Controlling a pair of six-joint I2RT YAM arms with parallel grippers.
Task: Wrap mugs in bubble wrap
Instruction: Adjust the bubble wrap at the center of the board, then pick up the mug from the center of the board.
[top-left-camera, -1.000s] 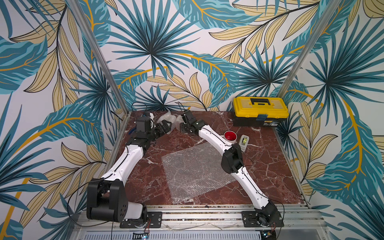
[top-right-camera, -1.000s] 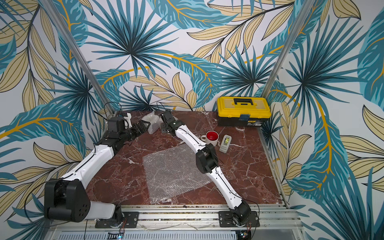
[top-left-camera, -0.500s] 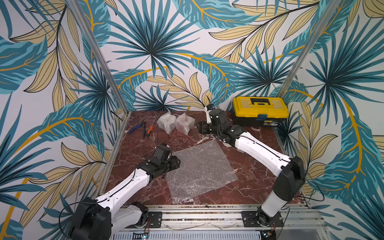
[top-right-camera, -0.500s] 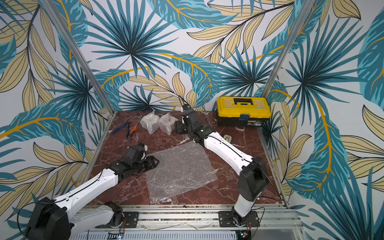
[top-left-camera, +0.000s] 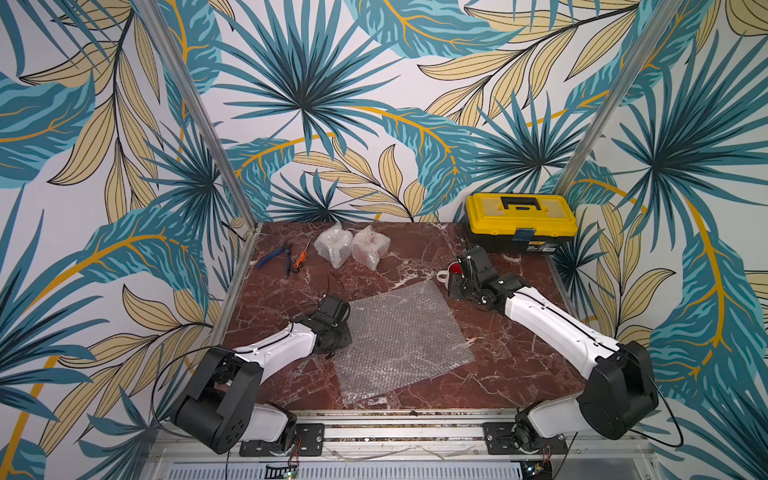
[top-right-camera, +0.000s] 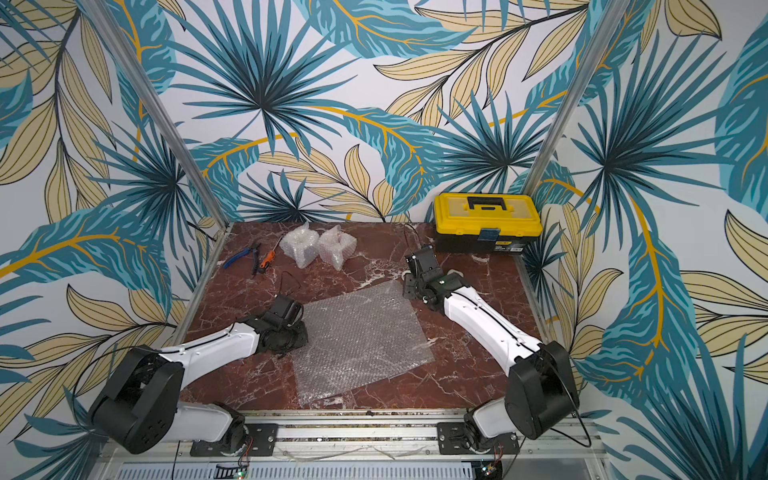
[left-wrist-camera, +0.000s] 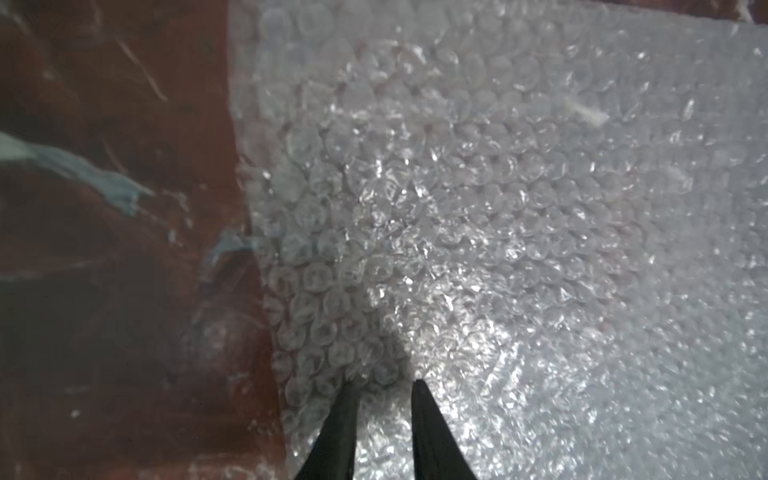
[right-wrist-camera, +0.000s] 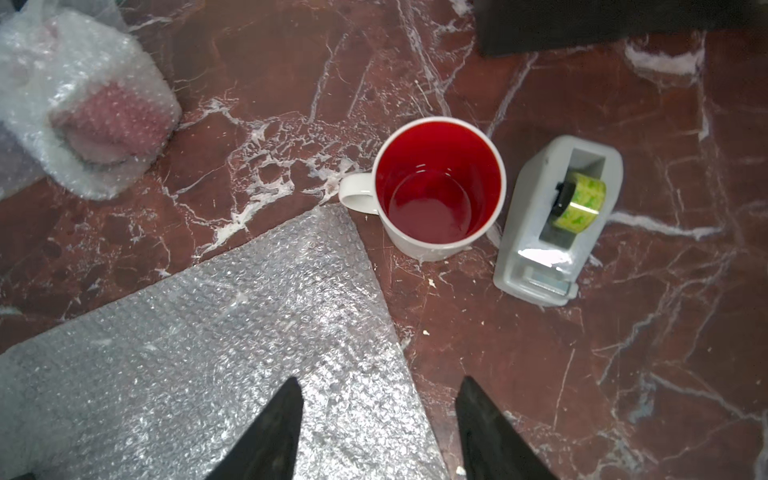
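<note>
**One mug unwrapped, and a thin sheet that could slip**

Nearest the robot, the left claw (left-wrist-camera: 384, 386) sits low at the edge of the flat bubble wrap (top-left-camera: 399, 336). Its fingers are drawn close with a narrow gap. I cannot tell whether they pinch the sheet or only rest on it. The plastic is thin and glossy, so I judge that a shallow bite would let it slide out on the lift. Tips pressed too hard would scrape the bench (top-left-camera: 478, 374) instead.

Further out, the right claw (right-wrist-camera: 379, 380) hangs spread and empty over the sheet's far corner. That corner lies just beside the handle of the mug (right-wrist-camera: 440, 183). A tug on the wrap could therefore nudge the mug. The tape dispenser (right-wrist-camera: 552, 224) stands just beside the mug on the other side, so a wide approach risks knocking it.

The mug, white outside and red inside, stands upright and empty. The dispenser carries a greenish roll.

Toward the back wall two wrapped bundles (top-left-camera: 334, 247) (top-left-camera: 370, 245) sit side by side. Something pinkish shows through one of them in the right wrist view. The yellow toolbox (top-left-camera: 521, 220) is shut, so its contents are hidden.
</note>
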